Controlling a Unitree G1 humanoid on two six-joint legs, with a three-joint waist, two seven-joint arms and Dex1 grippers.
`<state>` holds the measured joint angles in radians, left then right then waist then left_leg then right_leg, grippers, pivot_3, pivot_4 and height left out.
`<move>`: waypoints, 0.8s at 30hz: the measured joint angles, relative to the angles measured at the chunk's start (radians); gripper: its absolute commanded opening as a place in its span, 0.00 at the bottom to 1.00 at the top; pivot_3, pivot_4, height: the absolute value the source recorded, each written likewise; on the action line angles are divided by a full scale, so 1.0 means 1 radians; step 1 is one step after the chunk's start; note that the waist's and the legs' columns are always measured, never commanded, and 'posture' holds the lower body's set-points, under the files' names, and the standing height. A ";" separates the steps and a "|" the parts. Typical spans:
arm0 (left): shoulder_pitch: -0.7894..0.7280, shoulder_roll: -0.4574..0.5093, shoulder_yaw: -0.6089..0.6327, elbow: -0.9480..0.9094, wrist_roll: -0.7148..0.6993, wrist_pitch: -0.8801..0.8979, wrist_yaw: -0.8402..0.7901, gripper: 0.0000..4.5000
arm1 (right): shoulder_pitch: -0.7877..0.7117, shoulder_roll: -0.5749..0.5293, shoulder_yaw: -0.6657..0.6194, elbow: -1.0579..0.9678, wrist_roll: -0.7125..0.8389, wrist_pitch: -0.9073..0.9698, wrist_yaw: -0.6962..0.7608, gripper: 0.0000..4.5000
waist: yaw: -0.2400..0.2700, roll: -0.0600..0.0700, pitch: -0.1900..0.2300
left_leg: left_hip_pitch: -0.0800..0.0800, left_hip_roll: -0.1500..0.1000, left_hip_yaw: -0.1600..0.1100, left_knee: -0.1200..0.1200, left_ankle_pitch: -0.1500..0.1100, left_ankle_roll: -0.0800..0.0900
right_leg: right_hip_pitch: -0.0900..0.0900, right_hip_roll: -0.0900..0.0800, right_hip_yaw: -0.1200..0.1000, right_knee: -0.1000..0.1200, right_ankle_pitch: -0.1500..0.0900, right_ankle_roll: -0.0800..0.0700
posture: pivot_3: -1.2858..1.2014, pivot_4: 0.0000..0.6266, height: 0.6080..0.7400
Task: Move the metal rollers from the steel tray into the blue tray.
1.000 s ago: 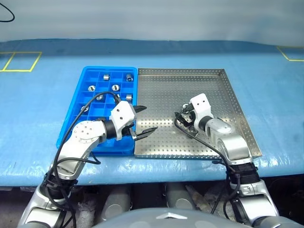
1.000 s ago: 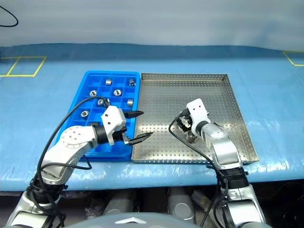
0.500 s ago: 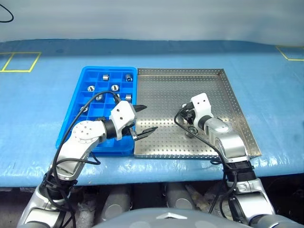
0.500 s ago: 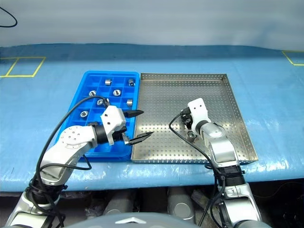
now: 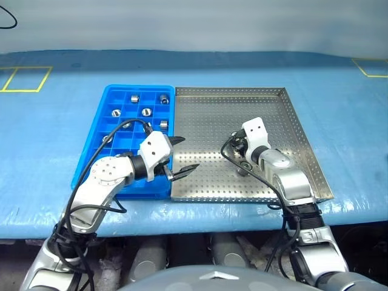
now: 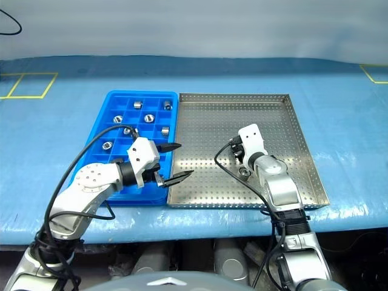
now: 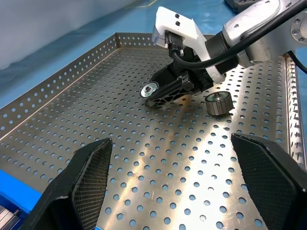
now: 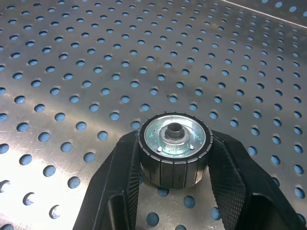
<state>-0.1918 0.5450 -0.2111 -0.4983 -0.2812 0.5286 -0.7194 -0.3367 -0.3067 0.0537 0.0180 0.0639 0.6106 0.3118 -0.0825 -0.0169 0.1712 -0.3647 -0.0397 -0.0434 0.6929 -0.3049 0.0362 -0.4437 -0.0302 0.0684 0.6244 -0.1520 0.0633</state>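
A: Any lettering, labels or numbers to read anywhere?
B: None. The only markings are yellow outlined squares (image 5: 25, 79) taped on the blue table (image 5: 54, 133), and they carry no text.

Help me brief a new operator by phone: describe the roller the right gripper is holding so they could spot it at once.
Find the steel tray, the grey perforated one right of the blue tray. In its near half, the right gripper pinches one metal roller between its black fingers. A second roller lies loose beside it, untouched; the held roller is the one clamped.
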 measured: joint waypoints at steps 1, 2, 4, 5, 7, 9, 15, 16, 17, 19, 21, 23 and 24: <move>0.010 0.009 0.005 -0.012 -0.001 0.005 0.001 0.96 | 0.000 0.000 0.003 -0.006 0.004 0.000 0.014 0.38 | 0.000 0.000 0.000 | 0.000 0.000 0.000 0.000 0.000 0.000 | 0.000 0.000 0.000 0.000 0.000 0.000 | 0.49 0.24 1.00; 0.025 0.019 0.012 -0.026 -0.003 0.009 0.001 0.96 | 0.000 -0.002 0.009 -0.021 0.011 0.001 0.035 0.38 | -0.001 0.001 0.000 | 0.000 0.000 0.000 -0.001 0.000 0.000 | -0.001 0.000 0.000 0.000 0.000 0.000 | 0.50 0.24 1.00; 0.071 0.044 0.050 -0.065 -0.008 0.022 0.011 0.96 | -0.004 -0.011 0.031 -0.067 0.030 0.002 0.090 0.38 | -0.003 0.001 0.000 | 0.000 0.001 0.000 -0.002 0.000 0.000 | -0.001 0.001 0.000 0.000 0.000 -0.001 | 0.50 0.24 1.00; 0.088 0.057 0.073 -0.080 -0.009 0.032 0.019 0.96 | -0.010 -0.018 0.042 -0.084 0.037 0.002 0.111 0.38 | -0.001 0.001 0.000 | 0.000 0.001 0.000 -0.002 0.000 0.000 | -0.001 0.001 0.000 0.000 -0.001 -0.001 | 0.50 0.24 1.00; 0.136 0.075 0.144 -0.116 -0.010 0.053 0.047 0.96 | -0.036 -0.022 0.060 -0.110 0.044 0.002 0.150 0.38 | 0.002 0.001 0.001 | 0.000 0.001 -0.001 -0.002 0.000 -0.001 | -0.001 0.001 -0.001 0.000 -0.001 -0.001 | 0.51 0.24 1.00; 0.206 0.091 0.237 -0.158 -0.015 0.079 0.076 0.96 | -0.069 -0.022 0.079 -0.125 0.063 0.001 0.195 0.38 | 0.004 0.001 0.001 | 0.000 0.001 -0.001 -0.002 0.000 -0.001 | -0.001 0.001 -0.001 0.000 -0.001 -0.001 | 0.52 0.24 1.00; 0.381 0.101 0.409 -0.268 -0.028 0.122 0.121 0.96 | -0.150 0.014 0.136 -0.116 0.105 -0.028 0.300 0.38 | 0.028 0.000 0.001 | 0.000 0.001 -0.003 -0.003 0.000 -0.001 | -0.001 0.000 -0.004 -0.001 -0.002 -0.003 | 0.55 0.24 1.00; 0.406 0.100 0.440 -0.285 -0.032 0.126 0.130 0.96 | -0.168 0.024 0.148 -0.096 0.104 -0.038 0.313 0.38 | 0.034 0.000 0.001 | 0.000 0.001 -0.004 -0.003 0.000 -0.002 | -0.001 0.000 -0.004 -0.001 -0.002 -0.003 | 0.56 0.24 1.00; 0.425 0.096 0.469 -0.302 -0.035 0.130 0.138 0.96 | -0.184 0.031 0.161 -0.076 0.104 -0.046 0.325 0.38 | 0.041 0.000 0.001 | 0.000 0.001 -0.004 -0.003 0.001 -0.002 | -0.001 0.000 -0.004 0.000 -0.002 -0.004 | 0.56 0.24 1.00; 0.461 0.080 0.511 -0.329 -0.039 0.142 0.163 0.96 | -0.217 0.054 0.184 -0.034 0.103 -0.064 0.347 0.38 | 0.051 0.000 0.001 | 0.000 0.001 -0.005 -0.004 0.001 -0.003 | -0.001 0.000 -0.006 0.000 -0.003 -0.005 | 0.57 0.24 1.00; 0.481 0.057 0.520 -0.346 -0.047 0.146 0.184 0.96 | -0.249 0.081 0.208 -0.001 0.101 -0.082 0.363 0.38 | 0.063 0.000 0.001 | 0.000 0.001 -0.007 -0.005 0.002 -0.004 | -0.001 -0.001 -0.007 0.000 -0.003 -0.006 | 0.57 0.24 1.00; 0.497 0.034 0.510 -0.366 -0.053 0.154 0.203 0.96 | -0.289 0.114 0.234 0.048 0.098 -0.105 0.377 0.38 | 0.072 0.000 0.001 | 0.000 0.000 -0.008 -0.006 0.003 -0.006 | -0.001 -0.001 -0.009 0.000 -0.004 -0.006 | 0.57 0.24 1.00; 0.500 0.025 0.505 -0.374 -0.053 0.157 0.212 0.96 | -0.307 0.129 0.246 0.073 0.095 -0.115 0.384 0.38 | 0.074 0.000 0.001 | 0.000 0.000 -0.009 -0.007 0.003 -0.006 | 0.000 -0.001 -0.009 0.000 -0.004 -0.007 | 0.58 0.24 1.00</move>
<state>0.3080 0.5695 0.2938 -0.8719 -0.3347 0.6858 -0.5071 -0.6438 -0.1780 0.2997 0.0907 0.1592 0.4951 0.6962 -0.0086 -0.0165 0.1719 -0.3644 -0.0394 -0.0525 0.6863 -0.3021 0.0300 -0.4441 -0.0311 0.0589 0.6246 -0.1558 0.0564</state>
